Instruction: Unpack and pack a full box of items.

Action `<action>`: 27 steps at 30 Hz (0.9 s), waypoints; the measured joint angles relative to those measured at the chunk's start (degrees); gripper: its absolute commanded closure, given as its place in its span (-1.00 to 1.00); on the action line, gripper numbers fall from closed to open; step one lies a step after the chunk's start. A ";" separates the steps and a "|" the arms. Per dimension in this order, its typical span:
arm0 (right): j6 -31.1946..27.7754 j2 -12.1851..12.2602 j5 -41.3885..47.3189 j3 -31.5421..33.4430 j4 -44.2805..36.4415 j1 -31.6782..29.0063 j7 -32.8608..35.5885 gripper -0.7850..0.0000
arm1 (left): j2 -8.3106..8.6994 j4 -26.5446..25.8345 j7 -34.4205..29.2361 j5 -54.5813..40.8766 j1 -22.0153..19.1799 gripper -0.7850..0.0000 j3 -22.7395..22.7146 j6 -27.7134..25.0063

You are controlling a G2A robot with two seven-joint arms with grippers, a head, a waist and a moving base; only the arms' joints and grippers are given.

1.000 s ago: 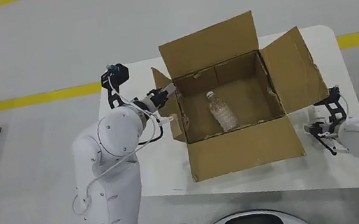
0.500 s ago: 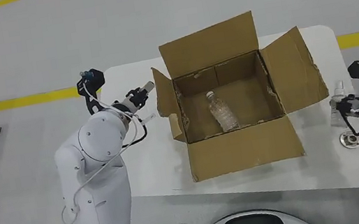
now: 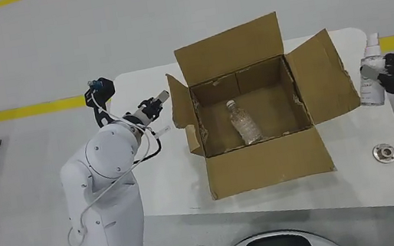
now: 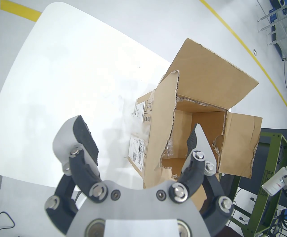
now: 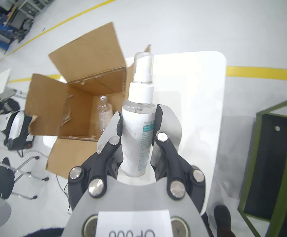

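Spray bottle (image 3: pixel 369 80) is up off the counter (image 3: pixel 362 182), away from the one metal disc (image 3: pixel 383 153) it stood by a half-second back, now beside the box's (image 3: pixel 265 162) right flap. Your right fingers (image 5: pixel 168 125) clamp its body, cap pointing out past them. Two bottles, one box: the water bottle (image 3: pixel 244 123) lies inside, cap toward the far wall. Your left fingers (image 4: pixel 67 134) hang spread by the left flap.

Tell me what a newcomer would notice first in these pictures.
The big open cardboard box in the middle of the white table, flaps torn, with one clear plastic bottle lying on its floor. Next, the right hand, shut on a spray bottle at the table's edge beside the box. The left hand hangs open on the box's other side.
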 measured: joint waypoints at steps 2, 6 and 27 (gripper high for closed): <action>-0.46 0.02 2.60 -2.62 0.01 1.12 -0.14 1.00 | 0.00 0.00 0.00 0.00 0.00 -1.00 0.00 0.00; -2.01 -0.15 10.95 -8.35 2.52 3.47 -0.92 1.00 | 0.00 0.00 0.00 0.00 0.00 -1.00 0.00 0.00; -4.34 -0.58 26.52 -15.79 14.17 7.11 -3.56 1.00 | 0.49 -2.48 4.95 -0.51 4.74 -1.00 -4.25 1.29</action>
